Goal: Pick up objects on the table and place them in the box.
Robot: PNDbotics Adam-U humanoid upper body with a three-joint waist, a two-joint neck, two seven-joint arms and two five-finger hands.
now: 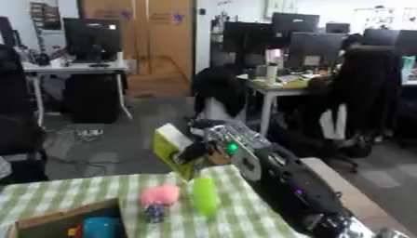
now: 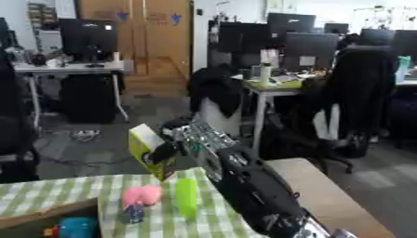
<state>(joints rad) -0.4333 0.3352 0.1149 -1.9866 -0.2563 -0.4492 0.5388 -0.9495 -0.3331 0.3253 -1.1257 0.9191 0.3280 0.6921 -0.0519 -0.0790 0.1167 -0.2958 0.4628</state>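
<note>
My right hand [image 1: 204, 148] reaches in from the lower right and is shut on a yellow and white carton [image 1: 169, 149], held tilted above the far edge of the checked table [image 1: 73, 190]. A green cylinder [image 1: 205, 196] lies on the cloth below the hand. Left of it sits a pink object [image 1: 159, 194] with a small dark thing [image 1: 153, 213] in front of it. The cardboard box [image 1: 49, 222] is at the lower left, with a blue object [image 1: 101, 228] and something red inside. My left hand is in no view.
My right forearm [image 1: 285, 181] crosses the table's right side. Beyond the table are grey floor, desks with monitors, and black office chairs. A wooden strip [image 2: 326, 190] runs along the table's right edge.
</note>
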